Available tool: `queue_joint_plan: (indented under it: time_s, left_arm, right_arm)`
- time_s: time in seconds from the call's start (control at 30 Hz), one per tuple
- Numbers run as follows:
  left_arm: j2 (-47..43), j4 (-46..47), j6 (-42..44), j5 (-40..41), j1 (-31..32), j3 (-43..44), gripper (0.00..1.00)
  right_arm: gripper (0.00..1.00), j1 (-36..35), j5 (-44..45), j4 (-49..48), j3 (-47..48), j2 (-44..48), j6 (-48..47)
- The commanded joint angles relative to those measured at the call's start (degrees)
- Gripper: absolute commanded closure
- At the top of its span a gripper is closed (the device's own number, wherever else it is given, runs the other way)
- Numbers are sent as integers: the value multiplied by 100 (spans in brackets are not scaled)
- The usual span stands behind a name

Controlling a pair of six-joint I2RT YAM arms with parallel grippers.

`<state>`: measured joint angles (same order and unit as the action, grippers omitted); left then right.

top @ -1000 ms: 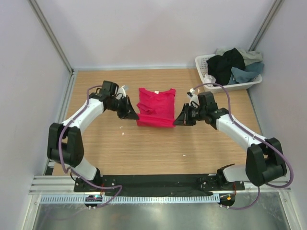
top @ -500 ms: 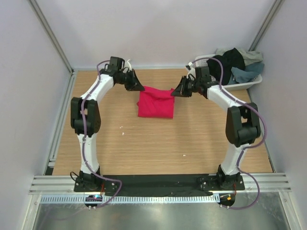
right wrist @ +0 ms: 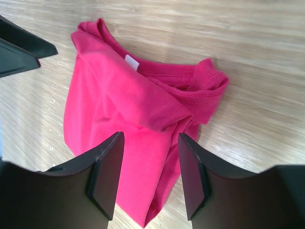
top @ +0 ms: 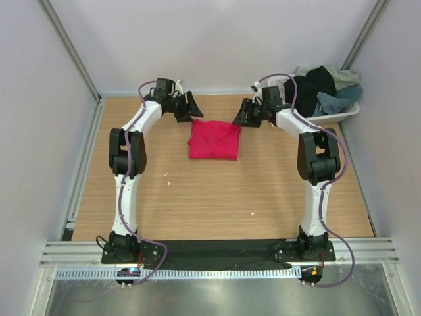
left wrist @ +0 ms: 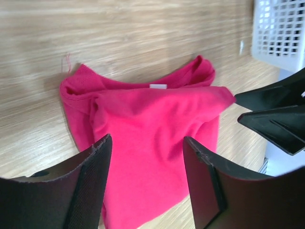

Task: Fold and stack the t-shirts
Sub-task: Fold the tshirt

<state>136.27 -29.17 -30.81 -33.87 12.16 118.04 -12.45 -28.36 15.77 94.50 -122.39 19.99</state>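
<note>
Top external view: the folded crimson-pink t-shirt (top: 214,139) lies on the bench (top: 197,204) between both arms' jaws, which stand apart and empty. Its loose upper fold could slump open if a finger snags it.

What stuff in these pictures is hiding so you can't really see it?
- Top view: the heaped t-shirts in the basket cover each other, so they cannot be counted.
- Left wrist view: the basket is cut off by the picture's corner.
- Left wrist view: the left gripper covers the pink t-shirt's near edge.
- The white neck tag is too small to read.
</note>
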Motion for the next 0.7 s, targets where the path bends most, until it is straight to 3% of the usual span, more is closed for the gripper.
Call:
queue_joint_plan:
  time_s: [0.0, 0.27, 0.67]
  left_arm:
    - [-750, 140, 162, 47, -117, 202, 36]
    - [-1111, -387, 488, -190, -513, -404, 26]
    - [-514, -714, 770, -594, -803, -949, 26]
  right_arm:
    - [45, 23, 252, 14, 17, 934, -381]
    - [44, -56, -126, -108, -511, 1314, -74]
    - [43, -320, -346, -417, -239, 331, 356]
